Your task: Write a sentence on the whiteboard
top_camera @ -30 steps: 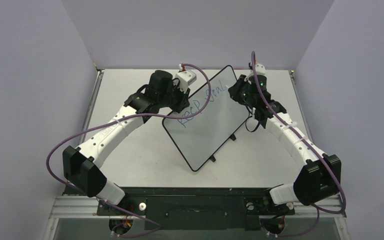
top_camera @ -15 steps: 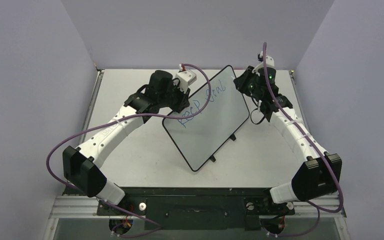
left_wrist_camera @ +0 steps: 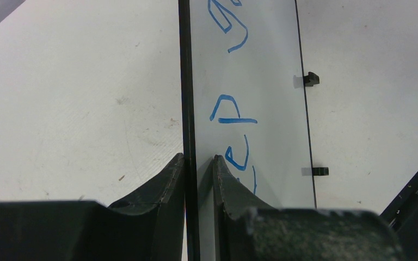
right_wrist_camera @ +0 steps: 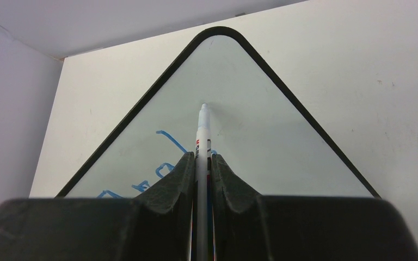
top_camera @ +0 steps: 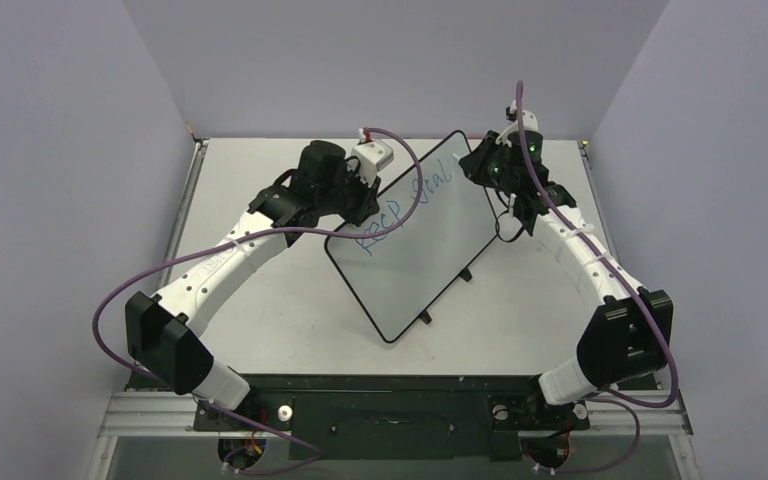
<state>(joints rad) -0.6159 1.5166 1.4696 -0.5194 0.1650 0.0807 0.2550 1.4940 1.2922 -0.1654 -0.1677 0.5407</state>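
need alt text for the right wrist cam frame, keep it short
The right gripper is shut on a white marker, whose tip points toward a rounded corner of the whiteboard. Blue lettering sits on the board to the lower left of the tip. The pale table lies beyond.

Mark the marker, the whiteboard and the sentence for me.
marker (right_wrist_camera: 202,129): right wrist view, white barrel below the tip.
whiteboard (top_camera: 415,270): top view, bare lower surface.
sentence (left_wrist_camera: 234,120): left wrist view, blue letter stroke.
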